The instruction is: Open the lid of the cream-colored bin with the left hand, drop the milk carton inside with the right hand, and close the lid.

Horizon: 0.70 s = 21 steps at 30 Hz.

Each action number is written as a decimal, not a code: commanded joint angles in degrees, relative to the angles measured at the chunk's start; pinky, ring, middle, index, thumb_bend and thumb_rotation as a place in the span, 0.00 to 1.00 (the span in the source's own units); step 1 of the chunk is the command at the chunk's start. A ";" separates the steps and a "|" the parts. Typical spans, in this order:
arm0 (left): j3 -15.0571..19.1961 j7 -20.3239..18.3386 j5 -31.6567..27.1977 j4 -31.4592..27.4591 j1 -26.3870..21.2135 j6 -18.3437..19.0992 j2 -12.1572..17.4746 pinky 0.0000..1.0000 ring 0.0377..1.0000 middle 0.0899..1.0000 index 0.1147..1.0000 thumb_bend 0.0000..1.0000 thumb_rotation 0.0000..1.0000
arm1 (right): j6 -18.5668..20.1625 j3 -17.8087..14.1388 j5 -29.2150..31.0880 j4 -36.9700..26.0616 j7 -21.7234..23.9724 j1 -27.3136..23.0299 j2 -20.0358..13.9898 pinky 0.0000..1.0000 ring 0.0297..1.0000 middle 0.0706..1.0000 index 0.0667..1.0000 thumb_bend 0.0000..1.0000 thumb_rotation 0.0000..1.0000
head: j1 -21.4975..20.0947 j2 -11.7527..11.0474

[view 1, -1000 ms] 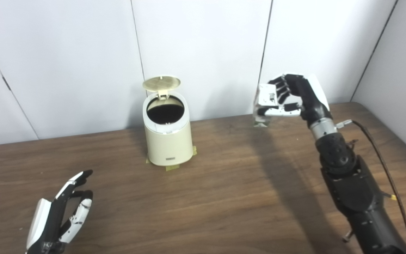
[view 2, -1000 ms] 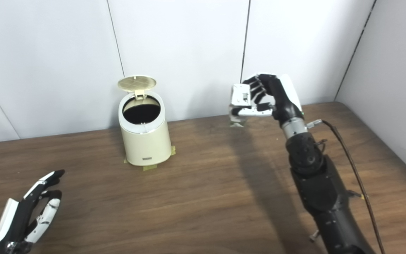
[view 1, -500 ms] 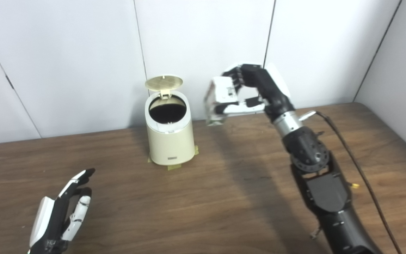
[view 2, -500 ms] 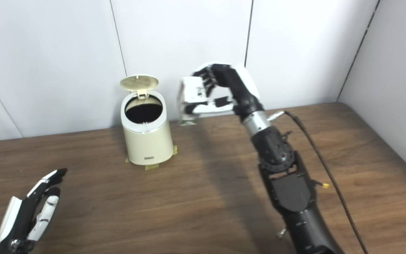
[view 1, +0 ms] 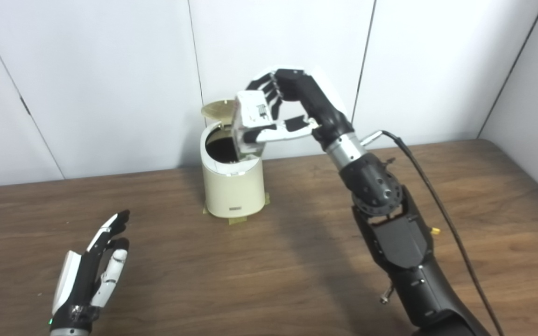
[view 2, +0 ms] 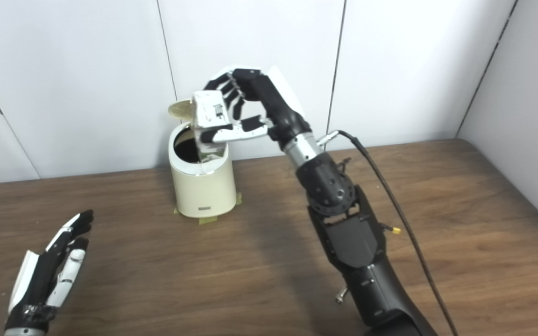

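Bin (view 1: 234,193) looking matt cream plastic, table (view 1: 297,261) showing dark wood grain w/ slight sheen, carton (view 1: 249,122) looking glossy.

A dark brown wood-grain tabletop (view 1: 166,284) fills the lower half of both views, its far edge meeting a plain white panelled wall (view 1: 110,70) divided by thin dark vertical seams. A second white wall (view 2: 530,102) stands along the tabletop's right edge. The light is even, with soft shadows on the wood.

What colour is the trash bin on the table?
The bin is cream-coloured, seen best in the right eye view.
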 commanded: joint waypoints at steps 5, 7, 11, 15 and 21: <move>-0.74 1.21 0.28 1.43 -0.03 -0.99 -2.03 0.79 0.87 0.89 0.89 0.45 1.00 | -5.58 -0.03 -1.83 1.68 -2.68 -4.67 1.52 0.31 0.41 0.44 0.47 0.52 0.00 | 0.08 0.00; -0.80 1.37 0.75 1.34 0.04 -1.00 -2.03 0.79 0.86 0.88 0.89 0.45 1.00 | -7.16 -0.05 -1.75 3.25 -3.09 -5.03 2.13 0.31 0.40 0.44 0.47 0.52 0.00 | 0.14 0.01; -0.92 1.37 1.15 0.95 0.15 -0.92 -2.09 0.79 0.86 0.88 0.89 0.45 1.00 | -11.10 0.15 -2.10 6.42 -4.40 -5.65 3.20 0.32 0.41 0.45 0.46 0.52 0.00 | 0.32 -0.01; -1.03 1.65 1.81 0.70 0.24 -0.92 -2.24 0.78 0.86 0.88 0.88 0.45 1.00 | -16.51 0.58 -4.02 10.63 -6.71 -6.23 3.72 0.31 0.41 0.46 0.45 0.52 0.00 | 0.63 0.06; -1.12 1.85 2.65 0.29 0.48 -1.22 -2.22 0.78 0.86 0.88 0.87 0.44 1.00 | -24.51 3.37 -14.38 16.23 -16.62 -7.01 2.87 0.33 0.42 0.45 0.44 0.52 0.00 | 0.84 0.15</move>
